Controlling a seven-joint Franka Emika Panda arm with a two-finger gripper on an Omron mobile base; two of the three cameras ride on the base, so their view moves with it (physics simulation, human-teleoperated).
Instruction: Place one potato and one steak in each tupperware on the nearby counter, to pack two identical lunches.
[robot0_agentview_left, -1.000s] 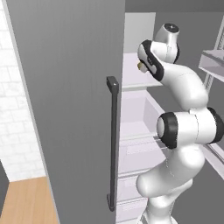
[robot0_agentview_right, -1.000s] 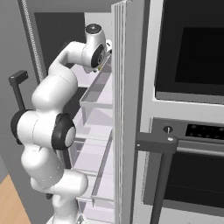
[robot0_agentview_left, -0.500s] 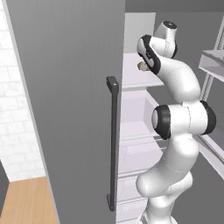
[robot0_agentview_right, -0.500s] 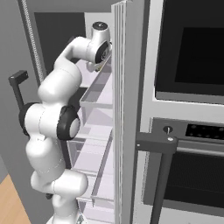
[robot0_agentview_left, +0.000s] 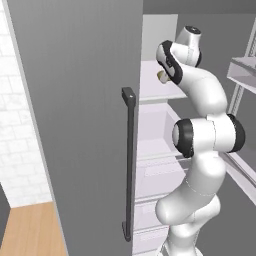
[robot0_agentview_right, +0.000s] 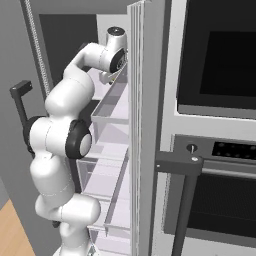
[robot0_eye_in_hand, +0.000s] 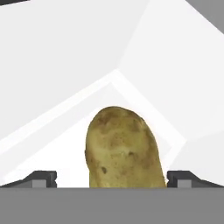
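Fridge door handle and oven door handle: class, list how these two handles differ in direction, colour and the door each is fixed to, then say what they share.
1. The fridge door handle runs vertically; the oven door handle runs horizontally.
2. The fridge door handle is dark charcoal; the oven door handle looks a shade lighter.
3. The fridge handle sits on a plain grey open door; the oven handle sits on a dark-windowed front.
Both are straight bars held off their doors.

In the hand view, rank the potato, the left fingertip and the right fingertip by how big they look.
1. The potato, by far the largest, though it sits close to the camera, between the fingertips of the gripper.
2. The left fingertip and right fingertip look about alike; no ranking between them.
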